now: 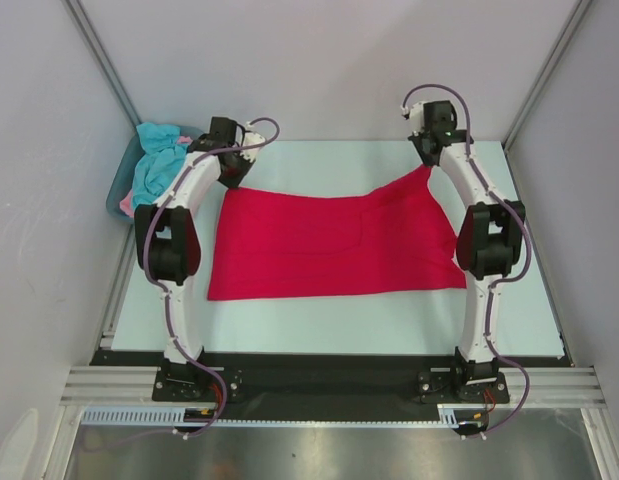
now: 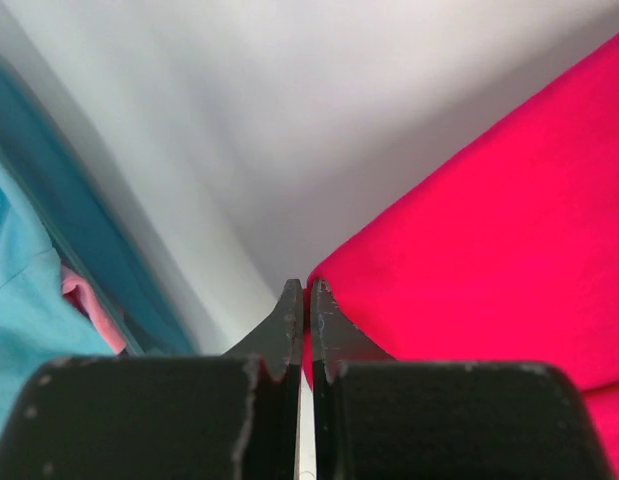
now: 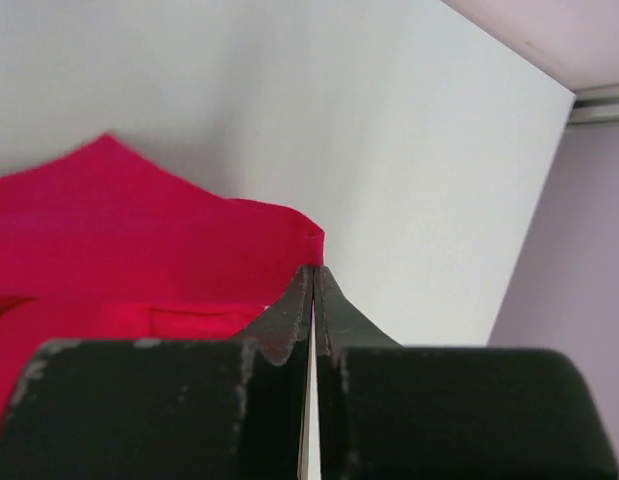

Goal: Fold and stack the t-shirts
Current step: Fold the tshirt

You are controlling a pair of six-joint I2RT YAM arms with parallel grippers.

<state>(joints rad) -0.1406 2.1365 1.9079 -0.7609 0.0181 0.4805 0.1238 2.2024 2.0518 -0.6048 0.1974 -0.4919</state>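
Pinching the two far corners of the red t-shirt [image 1: 329,245], one arm to each. The left gripper [image 1: 233,180] is at the far-left corner and the right gripper [image 1: 429,166] at the far-right corner. Both pairs of jaws are pressed together with only cloth between the tips (each wrist view shows a red corner ending right at the fingertips; the left pinch is the less plain of the two).

The rest of the shirt lies spread over the table [image 1: 339,325], its near hem straight and free. The far-right corner is drawn up into a peak toward the right gripper, so that side looks taut; the far-left corner lies lower.

Reading of the hold: with both far corners taken together, the far edge can be carried toward the near hem as one straight fold. An uneven lift would likely skew it.

The turquoise t-shirt [image 1: 159,160] and pink t-shirt [image 1: 126,207] are bunched in the tub [image 1: 117,190], just off the red shirt's far-left corner; they are probably parked there to keep the folding ground free. No finished fold and no stack yet; the task looks early.
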